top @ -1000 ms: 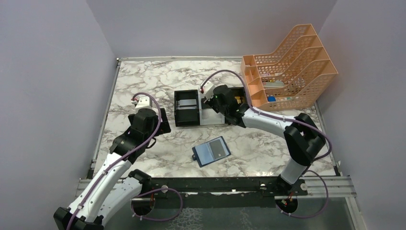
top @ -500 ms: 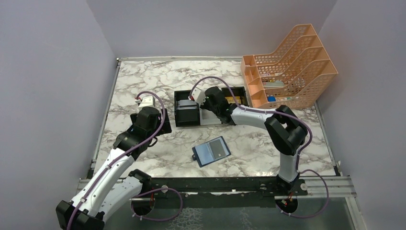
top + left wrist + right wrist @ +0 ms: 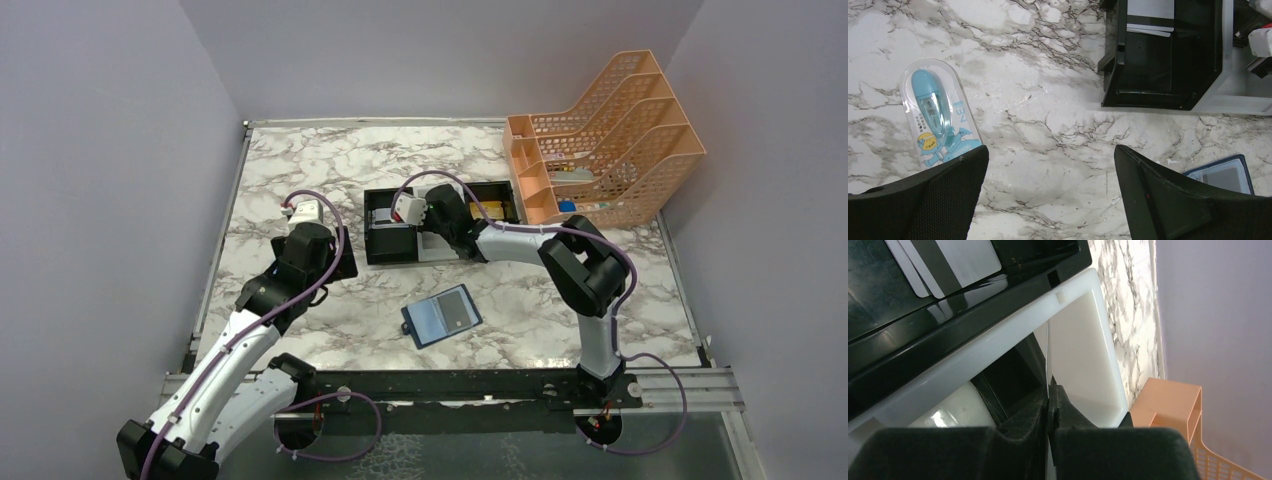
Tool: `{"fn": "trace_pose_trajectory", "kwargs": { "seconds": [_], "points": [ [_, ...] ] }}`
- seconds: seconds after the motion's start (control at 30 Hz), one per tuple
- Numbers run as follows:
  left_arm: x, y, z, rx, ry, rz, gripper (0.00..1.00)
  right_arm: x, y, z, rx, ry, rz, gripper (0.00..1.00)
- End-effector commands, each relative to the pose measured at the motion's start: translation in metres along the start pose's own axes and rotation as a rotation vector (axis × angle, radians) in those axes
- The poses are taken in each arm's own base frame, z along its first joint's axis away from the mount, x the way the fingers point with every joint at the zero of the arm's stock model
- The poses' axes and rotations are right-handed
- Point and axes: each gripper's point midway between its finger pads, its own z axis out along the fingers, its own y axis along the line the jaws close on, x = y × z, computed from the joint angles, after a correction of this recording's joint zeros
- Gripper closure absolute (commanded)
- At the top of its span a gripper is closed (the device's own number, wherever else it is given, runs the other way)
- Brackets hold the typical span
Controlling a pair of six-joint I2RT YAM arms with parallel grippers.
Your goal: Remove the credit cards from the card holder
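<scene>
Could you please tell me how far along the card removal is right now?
Done: two silver-grey plastic cards lie in the glossy black box tray. In hand: the shut right gripper seems to pinch a thin card edge-on. Remaining: the open navy folding card holder may hold more cards; I cannot tell.

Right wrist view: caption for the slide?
Right hand shut on a thin card seen edge-on, over the white tray, beside the black tray holding grey cards.
</scene>
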Motion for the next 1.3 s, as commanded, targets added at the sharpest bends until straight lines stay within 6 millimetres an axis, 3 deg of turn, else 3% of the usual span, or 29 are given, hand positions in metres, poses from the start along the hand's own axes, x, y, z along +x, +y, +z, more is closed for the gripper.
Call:
{"fn": "trace_pose_trajectory", "kwargs": {
  "seconds": [0.0,0.3,0.67,0.73,0.77,1.13,1.27],
  "points": [
    [-0.01,0.001,-0.004,0.0,-0.037,-0.006,0.01,-0.013,-0.01,0.007,0.017,-0.063,-0.027,0.98],
    [-0.009,0.001,-0.004,0.006,-0.036,-0.005,0.01,-0.006,-0.003,0.015,0.005,-0.037,-0.052,0.95],
    [-0.008,0.0,-0.003,0.008,-0.031,-0.002,0.01,0.005,0.014,0.008,-0.095,0.018,-0.024,0.86],
    [-0.008,0.0,-0.003,0.01,-0.029,0.0,0.01,0.003,0.014,0.006,-0.108,0.015,-0.012,0.68],
    [-0.007,0.0,-0.003,0.011,-0.028,0.002,0.01,0.003,0.014,0.005,-0.112,0.015,-0.009,0.65],
    [-0.006,-0.001,-0.002,0.013,-0.022,0.003,0.01,0.004,0.012,0.006,-0.104,0.025,0.022,0.63],
    [-0.005,-0.001,-0.002,0.015,-0.016,0.004,0.01,-0.007,0.002,0.0,-0.088,-0.016,0.059,0.63]
  ]
}}
